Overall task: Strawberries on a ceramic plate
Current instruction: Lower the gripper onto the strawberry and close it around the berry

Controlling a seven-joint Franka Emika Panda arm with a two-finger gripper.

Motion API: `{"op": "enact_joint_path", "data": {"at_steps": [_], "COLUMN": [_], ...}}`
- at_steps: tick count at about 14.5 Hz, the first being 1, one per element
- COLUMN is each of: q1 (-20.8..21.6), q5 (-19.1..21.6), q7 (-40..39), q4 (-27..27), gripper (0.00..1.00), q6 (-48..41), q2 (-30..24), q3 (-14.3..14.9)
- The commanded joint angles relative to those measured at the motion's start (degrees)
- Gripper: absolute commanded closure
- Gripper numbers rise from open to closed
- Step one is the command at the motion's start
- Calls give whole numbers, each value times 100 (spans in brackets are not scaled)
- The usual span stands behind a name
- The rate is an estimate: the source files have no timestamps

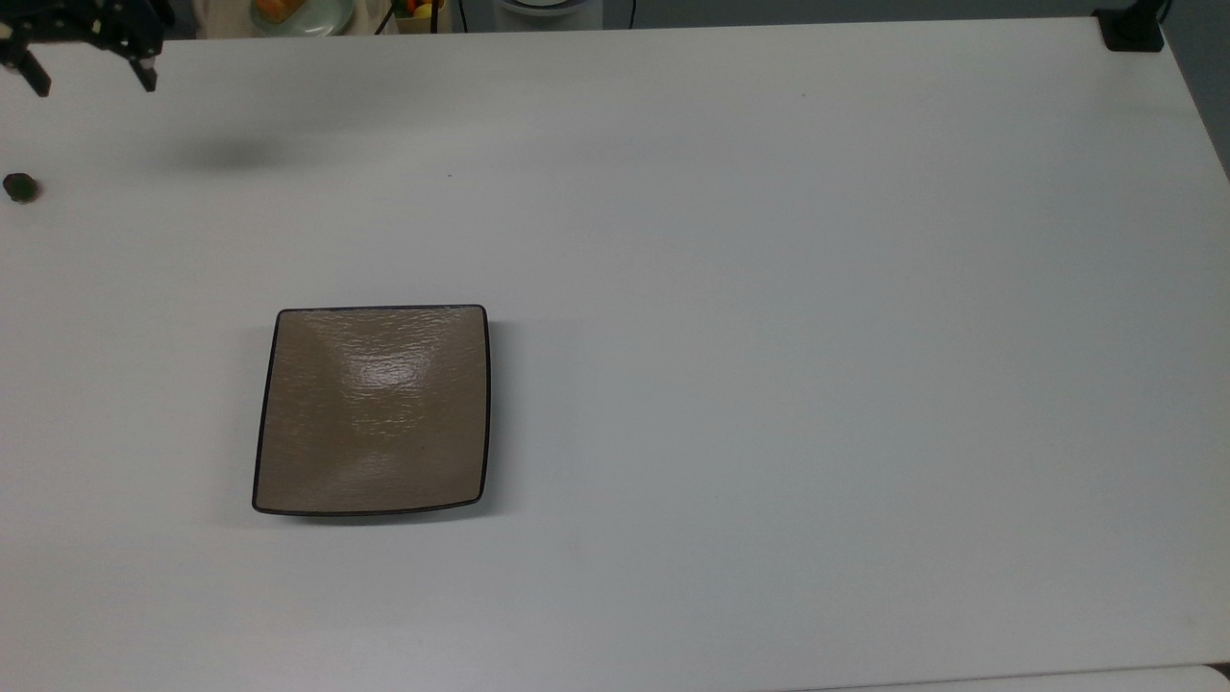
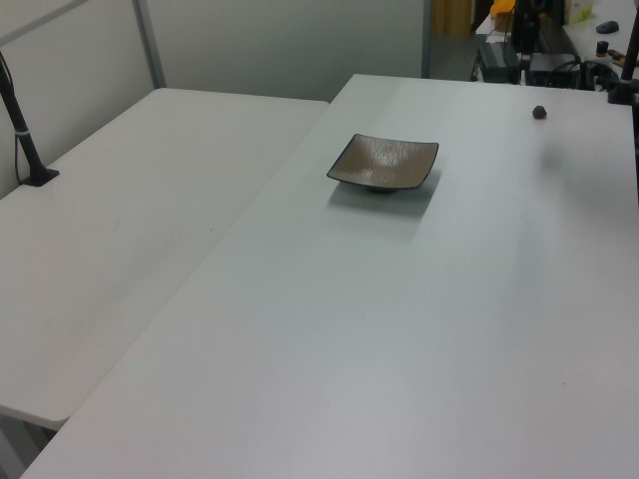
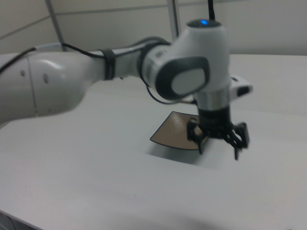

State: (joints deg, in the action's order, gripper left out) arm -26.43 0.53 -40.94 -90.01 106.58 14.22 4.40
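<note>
The strawberry (image 1: 19, 187) is a tiny dark lump lying on the white table at the top view's far left edge; in the left view the strawberry (image 2: 539, 112) sits at the far right. The square tan ceramic plate (image 1: 373, 410) with its thin black rim rests left of centre and holds nothing; the plate (image 2: 383, 163) is also in the left view. My gripper (image 1: 94, 86) hovers open and holding nothing in the top view's upper left corner, above and slightly right of the strawberry. In the right view the gripper (image 3: 218, 151) hangs in front of the plate (image 3: 171, 132), fingers spread.
A black mount (image 1: 1132, 29) stands at the top view's upper right table corner. A second white table (image 2: 130, 200) with a black post (image 2: 25, 130) adjoins on the left view's left. Clutter with an orange item (image 1: 288, 12) lies past the far edge.
</note>
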Motion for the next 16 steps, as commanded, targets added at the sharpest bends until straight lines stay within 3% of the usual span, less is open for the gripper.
{"op": "enact_joint_path", "data": {"at_steps": [1, 4, 11, 16], "q1": [-388, -530, -820, -1022], "q5": [-53, -88, -228, -237], "q7": [-650, -1134, -2004, -2199], "q4": [379, 441, 467, 450], "gripper": [0, 0, 0, 0], "q6": [47, 117, 1268, 2041], "q2": [458, 705, 1364, 1786], "q3": [-36, -27, -27, -27]}}
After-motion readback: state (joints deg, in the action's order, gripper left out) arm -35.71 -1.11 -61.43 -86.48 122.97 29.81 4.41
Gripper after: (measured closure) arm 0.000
